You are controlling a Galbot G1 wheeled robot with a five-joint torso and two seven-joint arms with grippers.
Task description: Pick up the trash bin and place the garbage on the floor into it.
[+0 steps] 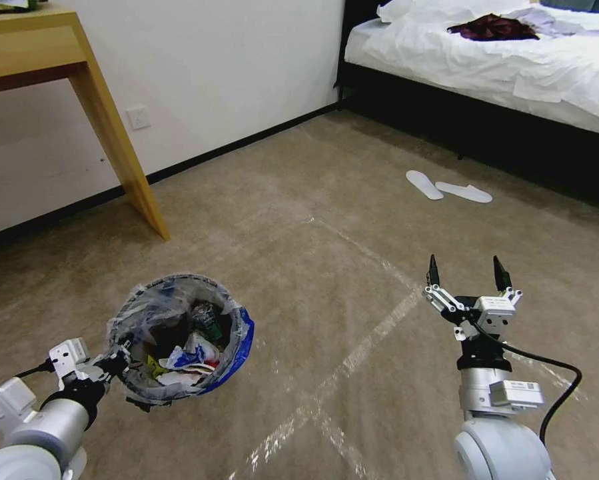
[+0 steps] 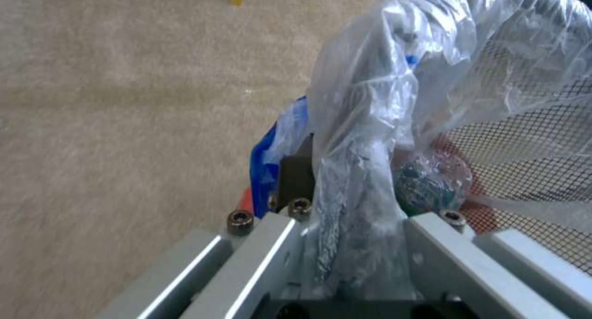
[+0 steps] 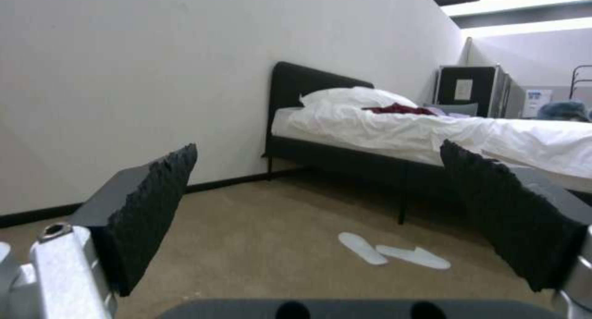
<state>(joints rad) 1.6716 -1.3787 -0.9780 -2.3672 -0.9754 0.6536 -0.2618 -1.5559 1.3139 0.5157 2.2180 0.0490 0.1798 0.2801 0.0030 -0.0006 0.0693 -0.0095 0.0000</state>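
My left gripper (image 1: 116, 360) is shut on the near rim of the trash bin (image 1: 229, 353) and holds it tilted above the floor (image 1: 352, 220). The bin has a dark rim and a crinkled clear bag lining. Garbage (image 1: 189, 357) lies inside it: white crumpled pieces, a yellow scrap and a green-labelled bottle. In the left wrist view the gripper (image 2: 348, 203) pinches the bag-covered rim (image 2: 358, 138). My right gripper (image 1: 466, 270) hovers over the carpet to the right of the bin, open and holding nothing. The right wrist view shows its pads (image 3: 154, 208) wide apart.
A pair of white slippers (image 1: 446, 190) lies on the carpet ahead of the right gripper, before a dark-framed bed (image 1: 486, 73). A wooden table leg (image 1: 119, 147) stands at the left by the wall. Tape strips (image 1: 372, 333) cross the carpet.
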